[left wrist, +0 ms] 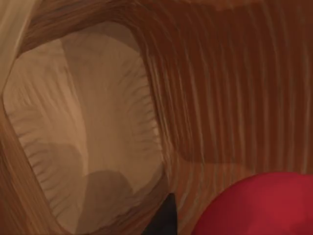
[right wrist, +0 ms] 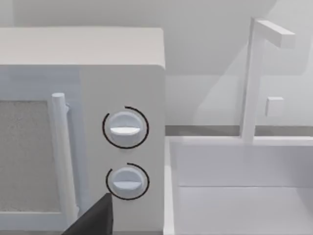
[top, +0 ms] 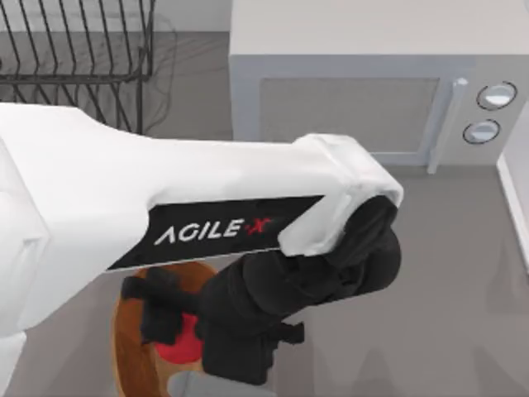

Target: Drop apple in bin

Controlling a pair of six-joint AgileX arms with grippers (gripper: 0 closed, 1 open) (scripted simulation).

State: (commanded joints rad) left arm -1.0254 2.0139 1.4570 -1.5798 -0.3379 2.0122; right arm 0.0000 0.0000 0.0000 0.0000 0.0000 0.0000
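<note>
Top view: left arm reaches across from the left side of the table, its white link marked AGILE-X, the black wrist bent downward at the lower centre. The left gripper (top: 169,327) hangs over the bin (top: 124,343), whose orange-brown wicker rim and inner wall curve along the lower left edge.

The apple (top: 178,346) appears as a red patch directly below the gripper, between a dark finger (top: 157,318) on its left and the black gripper body on its right, inside the bin's outline. Fingers sit on either side of the apple; contact is hidden by the wrist, so I cannot tell whether they are clamped on it or apart.

Left wrist view: looks down into the bin (left wrist: 230,93), with ribbed brown walls around a lighter tan floor. The apple (left wrist: 259,205) is very near the camera, over the ribbed wall, and a dark fingertip (left wrist: 164,218) stands just beside it.

Behind the arm: black wire dish rack (top: 78,58) at upper left, white microwave (top: 372,91) at upper centre and right.

Right wrist view: faces the microwave (right wrist: 122,98) and its two dials, a white sink (right wrist: 244,196) beside it. A dark finger (right wrist: 95,218) of the right gripper shows at the frame edge; its state cannot be told.
</note>
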